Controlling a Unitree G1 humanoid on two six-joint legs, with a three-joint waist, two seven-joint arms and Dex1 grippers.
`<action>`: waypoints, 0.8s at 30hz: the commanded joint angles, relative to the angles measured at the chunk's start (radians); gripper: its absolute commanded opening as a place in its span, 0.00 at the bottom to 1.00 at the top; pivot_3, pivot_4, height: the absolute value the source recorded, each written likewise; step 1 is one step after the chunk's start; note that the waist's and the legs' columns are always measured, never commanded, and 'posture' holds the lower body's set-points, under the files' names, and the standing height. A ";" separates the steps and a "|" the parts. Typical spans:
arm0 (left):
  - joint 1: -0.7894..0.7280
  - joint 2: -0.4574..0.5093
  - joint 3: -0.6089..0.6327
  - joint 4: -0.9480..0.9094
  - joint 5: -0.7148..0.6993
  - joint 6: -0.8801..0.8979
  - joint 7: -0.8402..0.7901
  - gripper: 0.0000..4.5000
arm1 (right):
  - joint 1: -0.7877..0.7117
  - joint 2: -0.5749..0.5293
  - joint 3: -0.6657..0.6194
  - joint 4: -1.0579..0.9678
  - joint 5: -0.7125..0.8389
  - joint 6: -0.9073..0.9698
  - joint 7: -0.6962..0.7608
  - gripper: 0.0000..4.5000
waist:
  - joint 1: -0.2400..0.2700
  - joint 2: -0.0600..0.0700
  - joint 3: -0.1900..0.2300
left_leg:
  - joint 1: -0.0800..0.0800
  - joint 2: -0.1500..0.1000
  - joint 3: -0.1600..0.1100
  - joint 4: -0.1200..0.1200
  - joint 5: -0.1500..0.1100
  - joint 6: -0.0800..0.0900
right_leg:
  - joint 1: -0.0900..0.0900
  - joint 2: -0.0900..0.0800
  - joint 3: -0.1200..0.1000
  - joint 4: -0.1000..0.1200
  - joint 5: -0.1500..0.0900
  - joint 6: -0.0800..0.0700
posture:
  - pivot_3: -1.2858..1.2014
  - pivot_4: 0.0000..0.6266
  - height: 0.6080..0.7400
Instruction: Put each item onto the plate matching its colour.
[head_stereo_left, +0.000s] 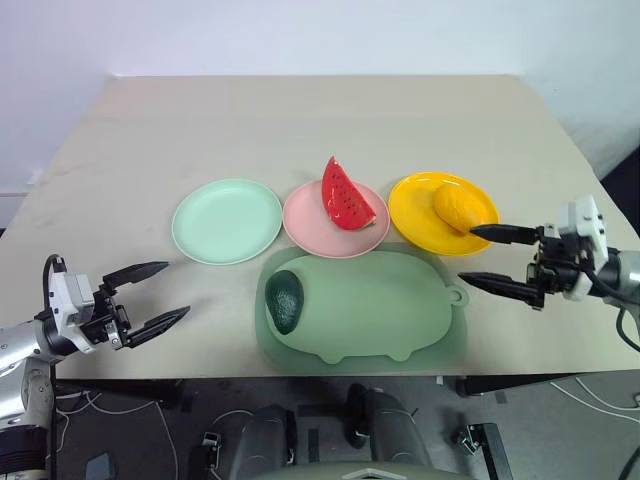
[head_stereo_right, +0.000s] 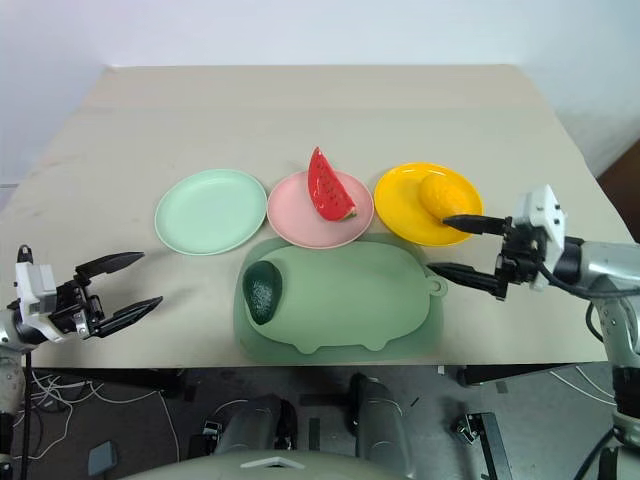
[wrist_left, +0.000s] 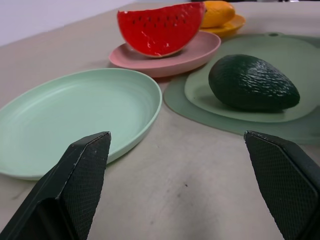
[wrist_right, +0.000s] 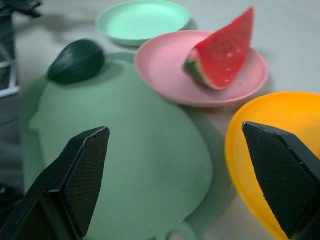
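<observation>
Three plates stand in a row on the table. The mint green plate (head_stereo_left: 227, 220) is bare. A red watermelon wedge (head_stereo_left: 345, 196) rests on the pink plate (head_stereo_left: 312, 228), and the yellow-orange mango (head_stereo_left: 458, 207) lies on the yellow-orange plate (head_stereo_left: 415, 205). The dark green avocado (head_stereo_left: 284, 300) lies at the left end of the sage-green pig-shaped mat (head_stereo_left: 380, 305). My left gripper (head_stereo_left: 148, 298) hovers open near the table's front left, pointing toward the mint plate. My right gripper (head_stereo_left: 487, 258) is open at the right, beside the yellow-orange plate and the mat's end, holding nothing.
The beige table (head_stereo_left: 320, 120) stretches far behind the plates. Its front edge runs just below the mat. Cables lie on the floor under the table's front edge.
</observation>
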 joint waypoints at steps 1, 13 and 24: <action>-0.028 0.026 -0.008 0.009 -0.007 0.003 -0.045 1.00 | 0.016 0.001 -0.026 0.069 -0.041 -0.154 0.058 0.99 | 0.000 0.000 0.000 | 0.003 0.000 0.000 -0.001 0.000 0.000 | 0.002 0.000 0.000 0.000 0.000 0.000 | 0.52 0.24 0.97; -0.293 0.017 -0.242 0.106 0.054 -0.016 -0.180 1.00 | 0.008 0.024 0.027 0.093 -0.078 -0.178 0.005 0.99 | 0.010 0.000 0.000 | 0.008 -0.001 0.001 -0.001 0.000 0.000 | 0.007 -0.001 0.001 0.000 0.000 0.000 | 0.52 0.24 0.97; -0.646 0.010 -0.620 0.306 0.014 -0.075 -0.182 1.00 | 0.033 0.047 0.042 0.021 -0.071 -0.148 -0.060 0.99 | 0.023 0.000 0.000 | 0.008 -0.003 0.001 0.000 0.000 0.000 | 0.007 0.000 0.001 0.001 0.000 0.000 | 0.52 0.24 0.97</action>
